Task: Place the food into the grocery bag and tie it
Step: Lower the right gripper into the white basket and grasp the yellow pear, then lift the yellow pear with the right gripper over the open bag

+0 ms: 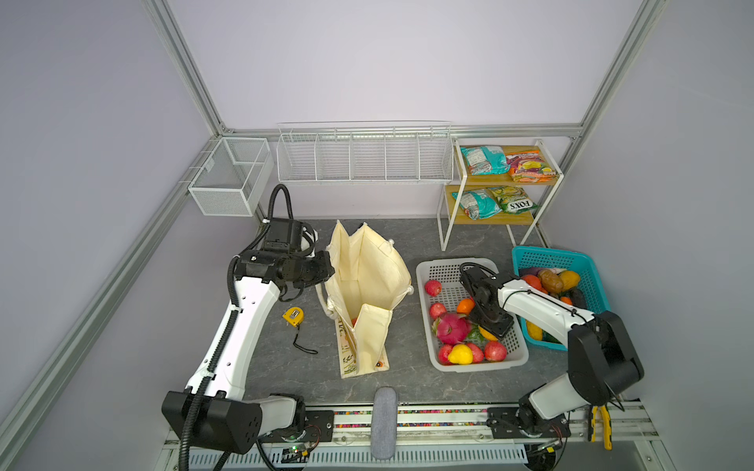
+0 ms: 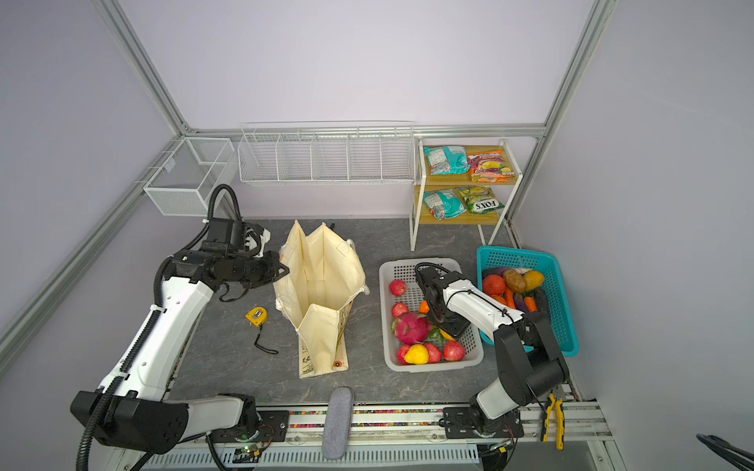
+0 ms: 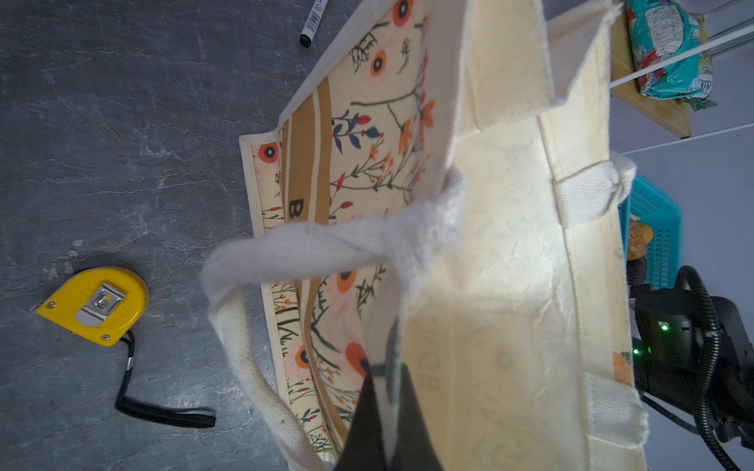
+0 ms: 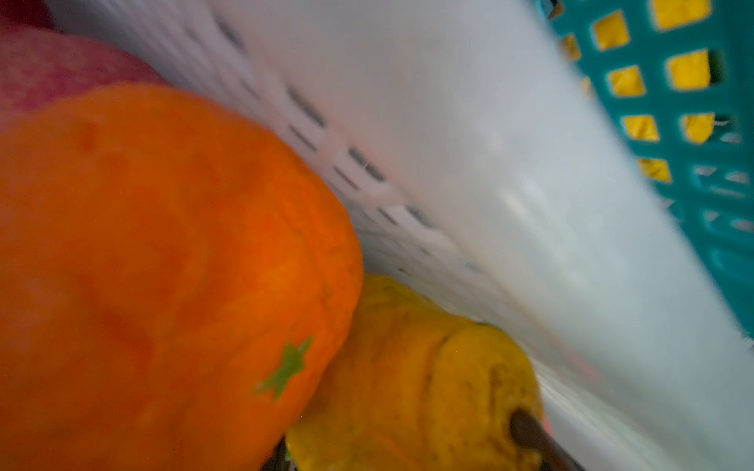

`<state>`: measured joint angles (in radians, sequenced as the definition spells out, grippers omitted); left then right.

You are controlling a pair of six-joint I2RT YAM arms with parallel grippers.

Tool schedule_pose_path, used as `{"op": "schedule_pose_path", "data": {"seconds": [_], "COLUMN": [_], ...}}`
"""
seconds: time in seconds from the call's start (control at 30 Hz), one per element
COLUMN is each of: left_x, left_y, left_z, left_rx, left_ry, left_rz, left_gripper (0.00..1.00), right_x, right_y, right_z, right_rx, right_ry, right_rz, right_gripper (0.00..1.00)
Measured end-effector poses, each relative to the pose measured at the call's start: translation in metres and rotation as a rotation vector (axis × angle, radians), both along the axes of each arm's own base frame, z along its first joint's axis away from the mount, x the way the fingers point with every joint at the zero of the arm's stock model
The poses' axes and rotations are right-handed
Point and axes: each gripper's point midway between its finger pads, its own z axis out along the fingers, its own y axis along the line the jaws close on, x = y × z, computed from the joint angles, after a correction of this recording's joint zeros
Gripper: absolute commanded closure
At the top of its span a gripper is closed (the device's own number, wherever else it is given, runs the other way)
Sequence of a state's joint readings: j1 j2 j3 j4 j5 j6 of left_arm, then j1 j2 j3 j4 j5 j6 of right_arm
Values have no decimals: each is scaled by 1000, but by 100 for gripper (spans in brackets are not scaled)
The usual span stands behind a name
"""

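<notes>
The grocery bag stands open in the middle of the table. My left gripper is shut on the left rim of the grocery bag, beside its white rope handle. My right gripper is down in the white basket, its fingers on either side of a yellow-orange fruit, next to an orange. The blur hides whether the fingers press the fruit. More food lies in the teal basket and on the shelf: a teal packet and an orange-red packet.
A yellow tape measure lies left of the bag, and a marker lies behind it. A pink dragon fruit and red apples fill the white basket. White wire baskets hang on the back wall. Pliers hang at the front right.
</notes>
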<state>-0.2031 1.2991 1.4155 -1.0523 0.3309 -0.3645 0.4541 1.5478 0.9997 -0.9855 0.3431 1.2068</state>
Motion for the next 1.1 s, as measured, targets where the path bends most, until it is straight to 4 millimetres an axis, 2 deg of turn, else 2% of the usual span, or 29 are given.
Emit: {"op": "schedule_pose_path", "data": {"seconds": [0.17, 0.3, 0.5, 0.7, 0.8, 0.9, 1.0, 1.1], "left_x": [0, 0, 0, 0, 0, 0, 0, 0], "left_y": [0, 0, 0, 0, -1, -1, -2, -2], "left_z": [0, 0, 0, 0, 0, 1, 1, 1], "left_rx": [0, 0, 0, -3, -6, -11, -15, -20], "left_ry": [0, 0, 0, 0, 1, 3, 3, 6], "left_rz": [0, 0, 0, -1, -3, 1, 4, 11], "left_gripper": [100, 100, 100, 100, 100, 100, 100, 100], "right_x": [1, 5, 17, 32, 42, 53, 64, 71], "right_y": [0, 2, 9, 26, 43, 68, 107, 157], "right_z": [4, 20, 66, 129, 162, 200, 244, 275], "right_rx": [3, 20, 76, 167, 221, 278, 340, 410], "right_ry": [-7, -42, -154, -299, -378, -467, -566, -629], "right_rz": [11, 23, 45, 122, 205, 309, 451, 604], "right_gripper": [45, 49, 52, 48, 50, 50, 50, 50]}}
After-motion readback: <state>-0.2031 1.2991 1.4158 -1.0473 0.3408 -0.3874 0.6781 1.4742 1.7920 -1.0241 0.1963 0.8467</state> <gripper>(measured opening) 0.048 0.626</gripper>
